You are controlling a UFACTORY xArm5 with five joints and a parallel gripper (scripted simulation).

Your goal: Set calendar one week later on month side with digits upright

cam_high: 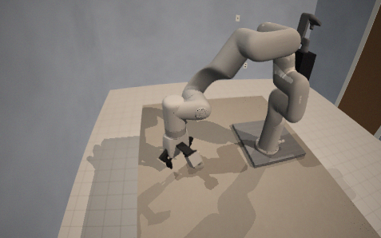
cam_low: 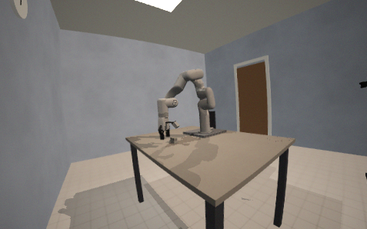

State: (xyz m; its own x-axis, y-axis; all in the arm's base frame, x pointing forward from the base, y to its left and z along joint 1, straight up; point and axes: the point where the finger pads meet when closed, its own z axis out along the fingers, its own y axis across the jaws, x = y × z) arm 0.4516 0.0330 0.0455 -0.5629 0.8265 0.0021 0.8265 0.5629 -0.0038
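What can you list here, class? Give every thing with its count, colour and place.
table: one, tan top, dark legs, mid-room
small object: one, grey, on table below claw; too small to identify
door: one, brown, right wall
clock: one, pale, left wall, partly cut off
ceiling light: one, white, overhead
base plate: one, grey, on table
arm: one, light grey, on plate
claw: one, dark fingers, open, empty, low over table

Grey arm (cam_low: 184, 82) on table (cam_low: 226, 161), pincer (cam_low: 164, 132) spread wide, small object (cam_low: 172, 141), perhaps a cube.
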